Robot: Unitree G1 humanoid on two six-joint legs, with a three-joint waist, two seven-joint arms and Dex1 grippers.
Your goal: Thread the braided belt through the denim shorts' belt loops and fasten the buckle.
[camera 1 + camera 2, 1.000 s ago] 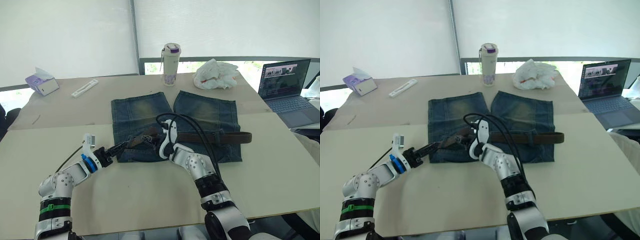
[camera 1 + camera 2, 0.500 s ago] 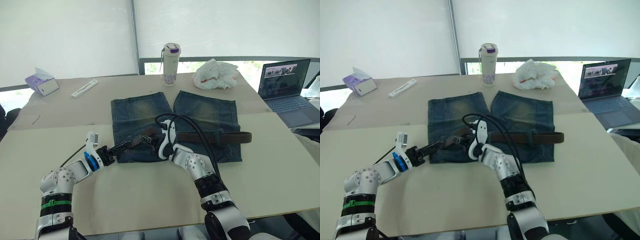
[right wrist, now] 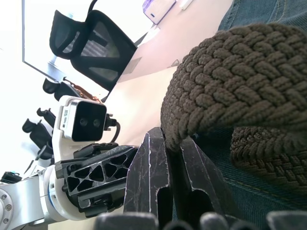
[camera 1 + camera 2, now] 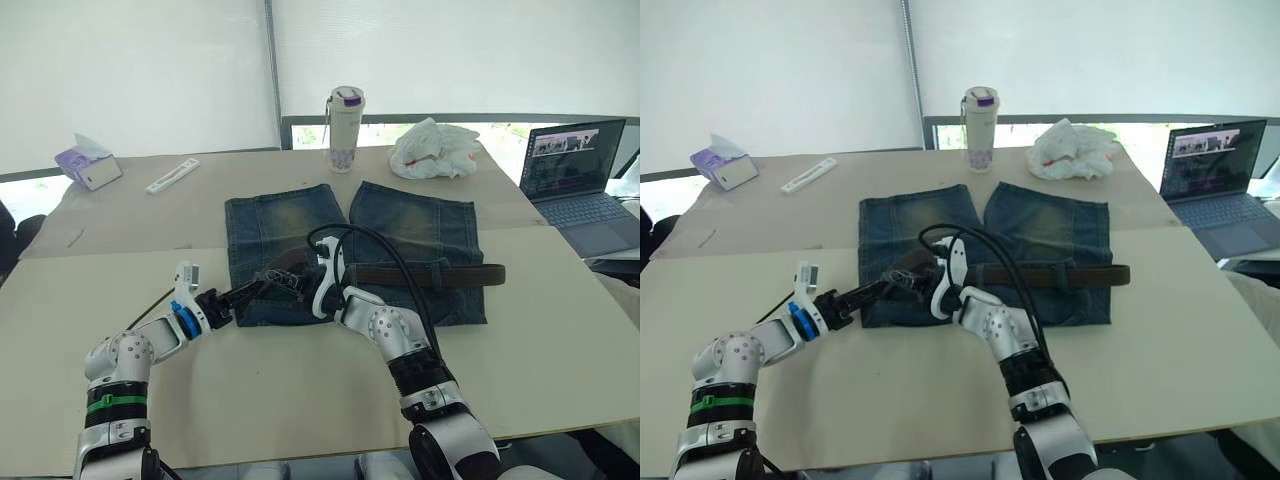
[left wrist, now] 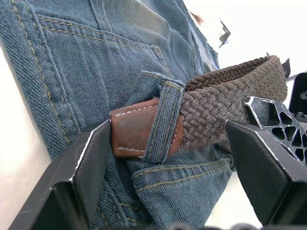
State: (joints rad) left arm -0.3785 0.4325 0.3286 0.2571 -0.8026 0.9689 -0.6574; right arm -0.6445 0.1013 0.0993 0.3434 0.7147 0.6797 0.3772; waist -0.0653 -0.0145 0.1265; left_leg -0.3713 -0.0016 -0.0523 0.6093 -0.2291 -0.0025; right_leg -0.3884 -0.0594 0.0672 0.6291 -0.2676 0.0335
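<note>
The denim shorts (image 4: 400,225) lie flat mid-table, waistband toward me. The braided belt (image 4: 440,275) runs along the waistband from the right side to the left. Its brown leather tip (image 5: 132,136) pokes out through a belt loop (image 5: 165,120). My left gripper (image 4: 248,293) is open, one finger (image 5: 91,158) touching the tip and the other well apart. Just right of it, my right gripper (image 4: 298,283) is shut on a raised hump of the belt (image 3: 230,81). The buckle is hidden.
At the table's far side stand a white bottle (image 4: 343,130) and a crumpled white bag (image 4: 432,148). A laptop (image 4: 580,180) sits far right, a tissue box (image 4: 88,165) and a white bar (image 4: 172,176) far left. Black cables (image 4: 370,250) arch over my right arm.
My left gripper has barely moved. My right gripper has shifted slightly left with the belt. The camera has also shifted a little.
</note>
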